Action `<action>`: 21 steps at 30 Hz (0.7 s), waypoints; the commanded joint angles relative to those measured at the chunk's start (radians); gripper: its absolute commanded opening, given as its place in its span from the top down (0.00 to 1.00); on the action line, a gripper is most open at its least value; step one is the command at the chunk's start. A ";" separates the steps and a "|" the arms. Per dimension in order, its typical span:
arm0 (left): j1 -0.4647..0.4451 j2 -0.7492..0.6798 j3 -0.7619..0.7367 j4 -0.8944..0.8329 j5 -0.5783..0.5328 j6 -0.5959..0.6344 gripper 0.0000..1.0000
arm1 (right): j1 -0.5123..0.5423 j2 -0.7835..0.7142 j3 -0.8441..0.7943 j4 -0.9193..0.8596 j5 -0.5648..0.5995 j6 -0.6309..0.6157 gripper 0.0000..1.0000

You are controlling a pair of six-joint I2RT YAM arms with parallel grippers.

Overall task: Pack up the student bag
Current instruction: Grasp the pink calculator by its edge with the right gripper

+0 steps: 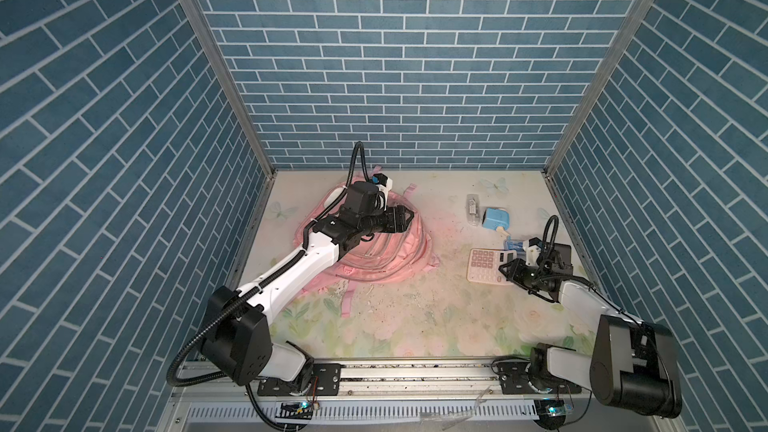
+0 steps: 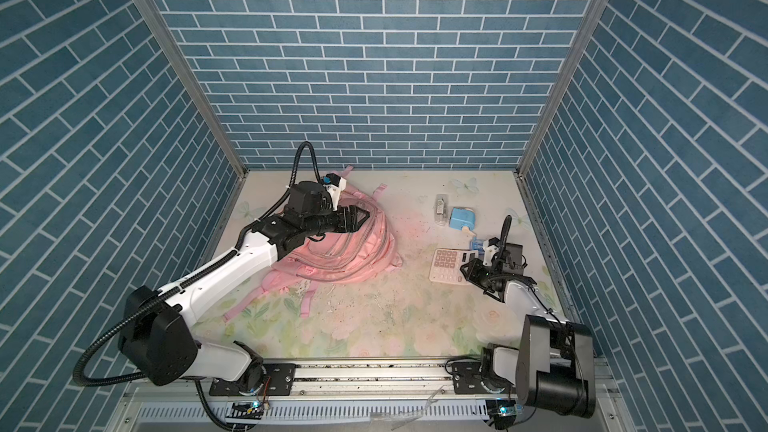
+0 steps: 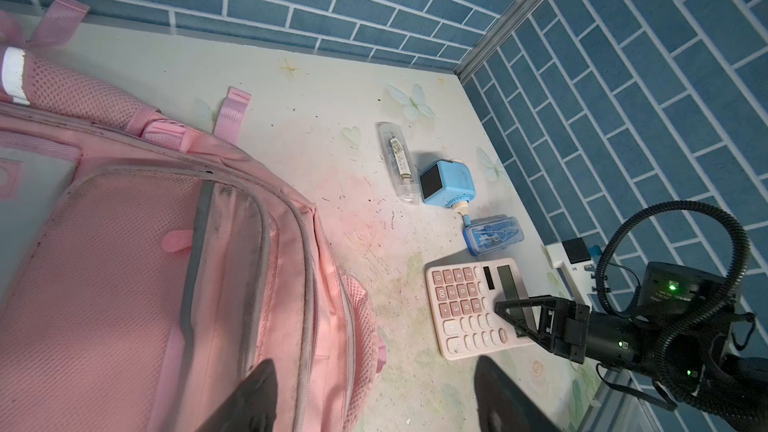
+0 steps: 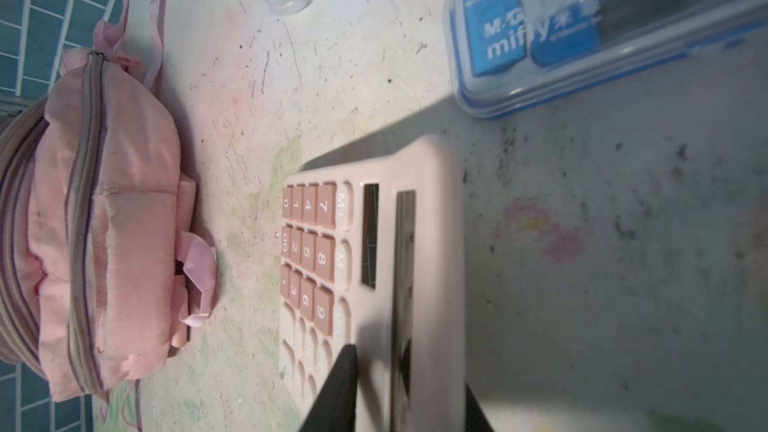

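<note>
Packing barely begun, by my reading: the pink student bag (image 1: 386, 259) lies flat on the left half of the tabletop (image 1: 415, 317), its zips looking closed, while I hold the left gripper (image 1: 401, 220) above it, jaws wide and empty. Well apart to the right, the right gripper (image 1: 503, 271) has its jaws narrow, pinching the display end of the pink calculator (image 1: 482, 268); the blue sharpener (image 1: 496, 218), clear case (image 1: 471, 209) and blue compass box (image 3: 492, 234) lie unpacked beyond it
</note>
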 commanded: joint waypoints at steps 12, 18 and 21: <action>-0.004 0.004 0.056 -0.178 -0.122 0.111 0.24 | 0.012 0.073 -0.079 0.132 -0.118 0.023 0.61; -0.011 0.035 0.096 -0.337 -0.216 0.178 0.24 | 0.012 0.007 -0.090 0.158 -0.133 0.029 0.76; -0.038 0.056 0.105 -0.403 -0.293 0.196 0.24 | 0.012 -0.053 -0.083 0.141 -0.131 0.044 0.82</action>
